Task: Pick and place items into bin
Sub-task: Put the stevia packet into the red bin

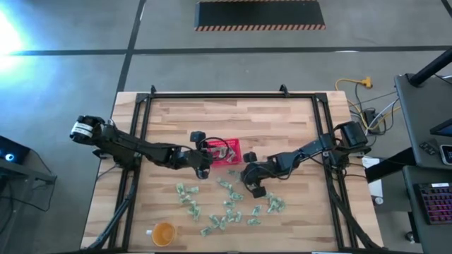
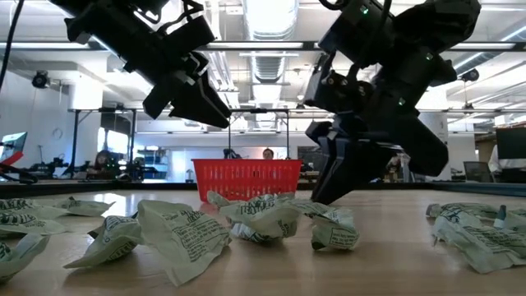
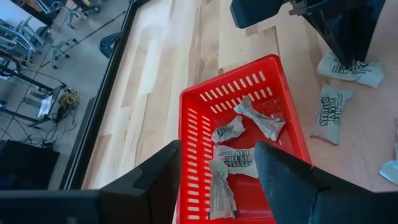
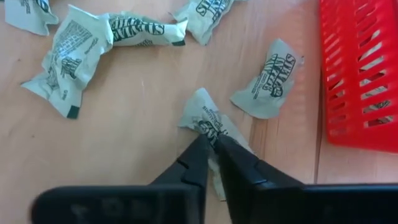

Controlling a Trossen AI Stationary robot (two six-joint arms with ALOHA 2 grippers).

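The red basket (image 1: 227, 151) stands mid-table and has several packets (image 3: 239, 163) lying in it. Many more pale green and white packets (image 1: 227, 207) are scattered on the wood nearer the near edge. My left gripper (image 3: 217, 168) hangs open and raised over the basket's left part (image 2: 197, 103), with nothing between its fingers. My right gripper (image 4: 209, 138) is down at the table just right of and nearer than the basket (image 1: 252, 185), shut on one packet (image 4: 208, 121). My right gripper pinches one packet between its two fingertips, at the crinkled middle (image 4: 205, 123). The fingers come from above, slanting down to the tabletop (image 2: 325, 196). The packet lies flat on the wood, its ends spreading past both sides of the fingers.
An orange cup (image 1: 163, 233) stands near the table's near edge, left of the packets. One loose packet lies between my right gripper and the basket wall (image 4: 357, 74). A black frame borders the table (image 1: 212, 95). Bare wood lies beyond the basket toward the far edge.
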